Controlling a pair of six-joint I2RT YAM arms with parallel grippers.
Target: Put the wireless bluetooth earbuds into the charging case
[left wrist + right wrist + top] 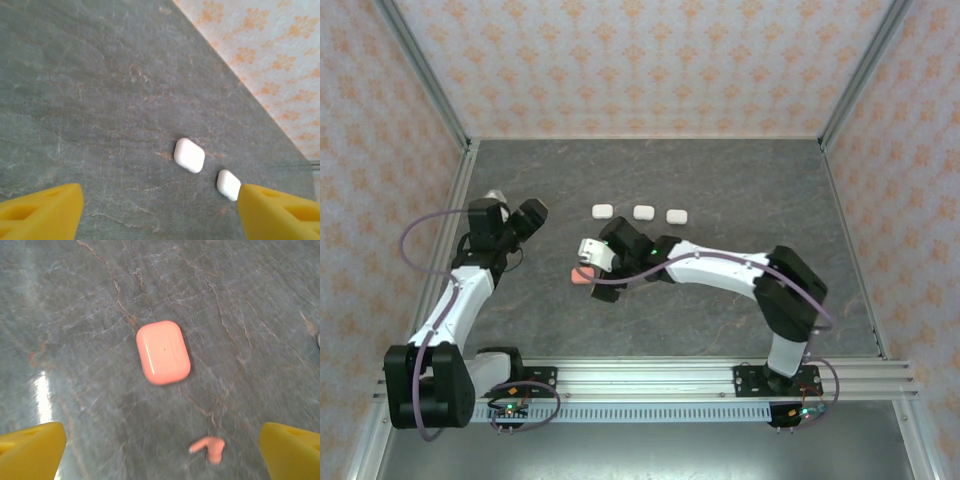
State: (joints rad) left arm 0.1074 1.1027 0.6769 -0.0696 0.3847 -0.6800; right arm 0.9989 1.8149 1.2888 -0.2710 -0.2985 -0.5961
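Up close, the right wrist view gave the detail: one salmon-pink earbud [209, 448], tiny, stemmed and slightly blurred, lay on its side on the grey veined table [75, 315]. It was near a closed, pebble-like salmon-pink case [163, 352] but not touching it. The right jaws stood wide open, their yellow fingertips [30, 452] at either side of the earbud and gripping nothing. From above, that case [582, 276] was a pink sliver half covered by the right arm [720, 268]. The top view also laid out three white cases [644, 212] in a row farther back. The left wrist view caught two of them [189, 155] beyond the left jaws, also open and empty.
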